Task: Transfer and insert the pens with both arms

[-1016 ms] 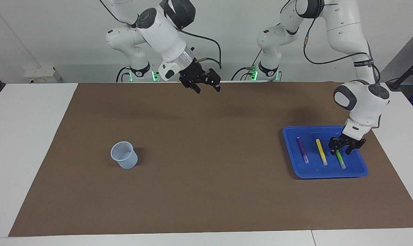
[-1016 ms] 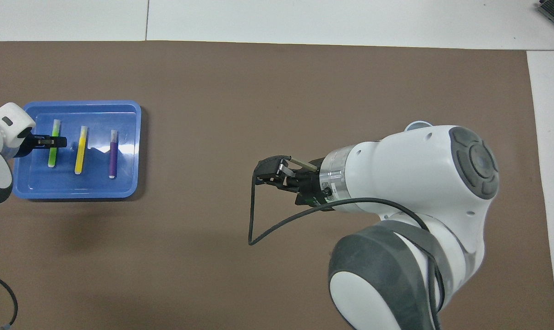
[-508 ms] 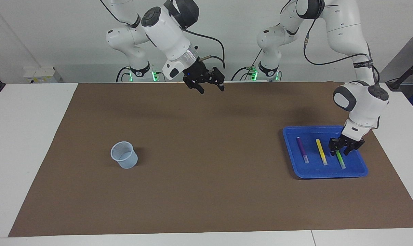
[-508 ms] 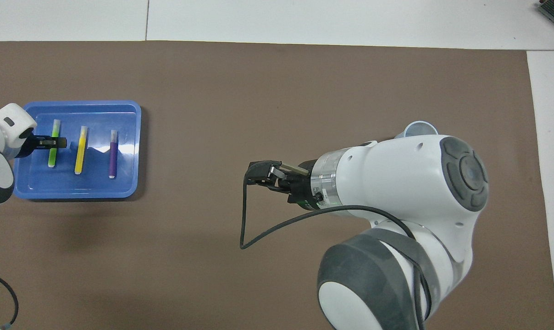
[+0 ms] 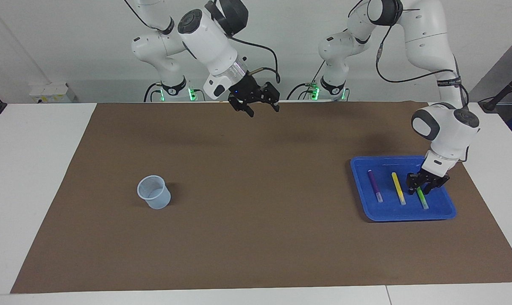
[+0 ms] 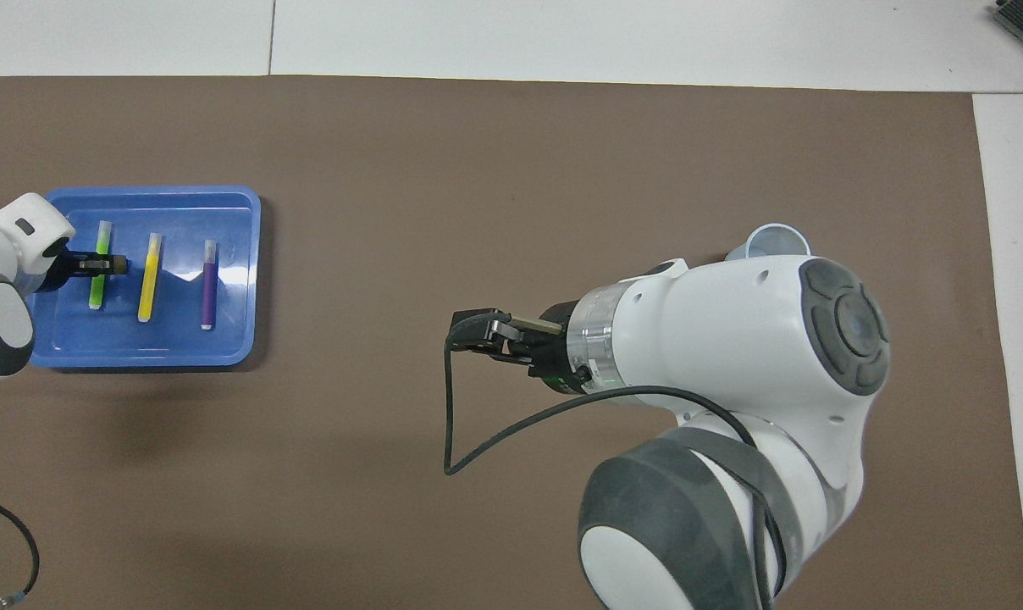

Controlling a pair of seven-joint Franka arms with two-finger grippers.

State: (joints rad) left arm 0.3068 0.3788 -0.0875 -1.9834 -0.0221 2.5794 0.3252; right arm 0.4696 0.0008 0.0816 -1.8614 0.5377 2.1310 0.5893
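The green pen (image 5: pixel 421 197) lies in the blue tray (image 5: pixel 362 186) at the left arm's end of the desk (image 5: pixel 35 169), beside the yellow pen (image 5: pixel 398 187) and purple pen (image 5: pixel 375 185). The left gripper (image 5: pixel 422 186) straddles the green pen; whether it grips, I cannot tell. The right gripper (image 5: pixel 262 110) waits open over the brown mat (image 5: pixel 256 190), whose middle lies bare. The cup (image 5: pixel 154 192) stands toward the right arm's end. No writing is legible.

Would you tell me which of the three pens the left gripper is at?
The green pen; the left gripper is down on it, the yellow and purple pens lying untouched.
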